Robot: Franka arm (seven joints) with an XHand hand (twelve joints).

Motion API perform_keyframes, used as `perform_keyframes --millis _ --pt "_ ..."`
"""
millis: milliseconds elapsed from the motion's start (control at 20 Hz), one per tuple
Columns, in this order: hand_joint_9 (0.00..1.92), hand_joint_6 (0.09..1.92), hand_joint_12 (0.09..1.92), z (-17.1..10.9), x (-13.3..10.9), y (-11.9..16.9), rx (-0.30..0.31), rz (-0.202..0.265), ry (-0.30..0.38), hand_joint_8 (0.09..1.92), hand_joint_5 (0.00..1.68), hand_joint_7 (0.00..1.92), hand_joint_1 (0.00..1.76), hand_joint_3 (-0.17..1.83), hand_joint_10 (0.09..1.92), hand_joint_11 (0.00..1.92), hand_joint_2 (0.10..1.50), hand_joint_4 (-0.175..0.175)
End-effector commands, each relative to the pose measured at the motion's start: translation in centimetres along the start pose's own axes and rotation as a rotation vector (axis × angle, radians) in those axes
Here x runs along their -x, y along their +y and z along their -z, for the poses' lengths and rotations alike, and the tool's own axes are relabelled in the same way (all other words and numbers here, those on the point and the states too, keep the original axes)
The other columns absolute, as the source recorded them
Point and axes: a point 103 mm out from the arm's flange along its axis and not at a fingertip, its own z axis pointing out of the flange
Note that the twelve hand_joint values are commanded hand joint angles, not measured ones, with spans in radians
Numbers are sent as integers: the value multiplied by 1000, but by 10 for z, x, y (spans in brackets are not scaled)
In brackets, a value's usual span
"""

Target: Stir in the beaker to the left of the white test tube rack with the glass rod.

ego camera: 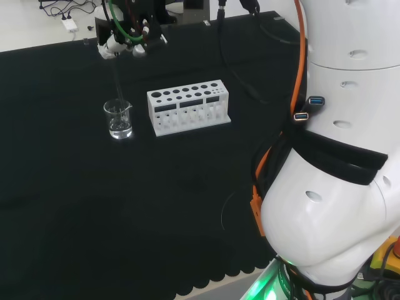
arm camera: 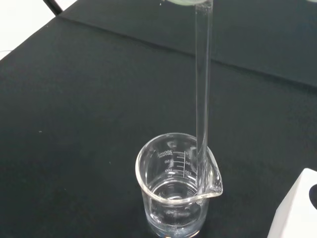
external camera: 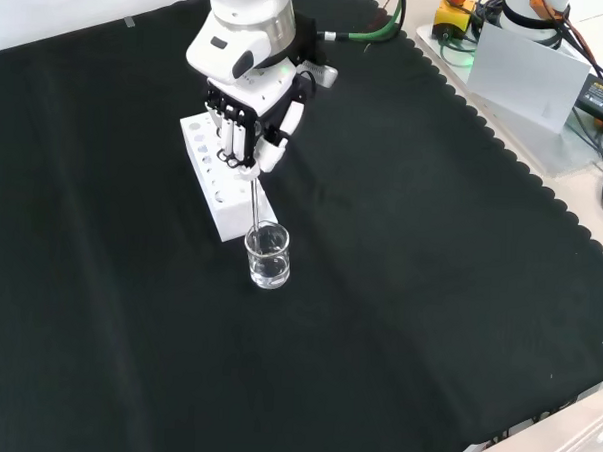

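While the hand (external camera: 248,119) is hanging directly above the beaker (external camera: 268,257), the relation that matters for the stir is the vertical line running from fingers to glass.

Item one, the hand: its fingers (external camera: 232,141) are curling downward and pinching the upper end of the glass rod (external camera: 255,202); in the head view the hand (ego camera: 123,39) is sitting at the far edge of the cloth (ego camera: 75,206), well above the beaker (ego camera: 118,119).

Item two, the glass rod: its long axis is standing close to upright, tilting only slightly, and it is reaching straight down from the fingers. In the wrist view the rod (arm camera: 203,84) is passing inside the rim near the pouring lip, and its lower end appears to be lying within the beaker (arm camera: 176,187), close to the wall; whether the tip is touching the bottom cannot be told.

Item three, the beaker: small, clear, upright, seemingly holding a little clear liquid at its base. It is standing just beside the short end of the white test tube rack (ego camera: 189,107), to the rack's left in the head view and nearer the camera than the rack (external camera: 213,174) in the front view.

Judgement: with the rod seemingly already inside the rim, the coming move is probably calling for small circles of the hand about this vertical axis, keeping the rod clear of the lip so the beaker is not tipping.
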Motion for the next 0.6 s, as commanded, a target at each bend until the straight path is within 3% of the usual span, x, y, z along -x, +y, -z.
perform_keyframes --millis 50,300,600 --pt "1619 353 616 -1 -5 -9 10 28 20 938 1204 1208 1309 -104 796 1648 1078 -175" --pt "1620 334 617 0 -37 -13 -10 39 -21 939 1215 1209 1309 -114 793 1644 1082 -175" --pt "1625 302 617 1 -53 -4 0 60 2 935 1232 1213 1310 -134 787 1642 1088 -175"
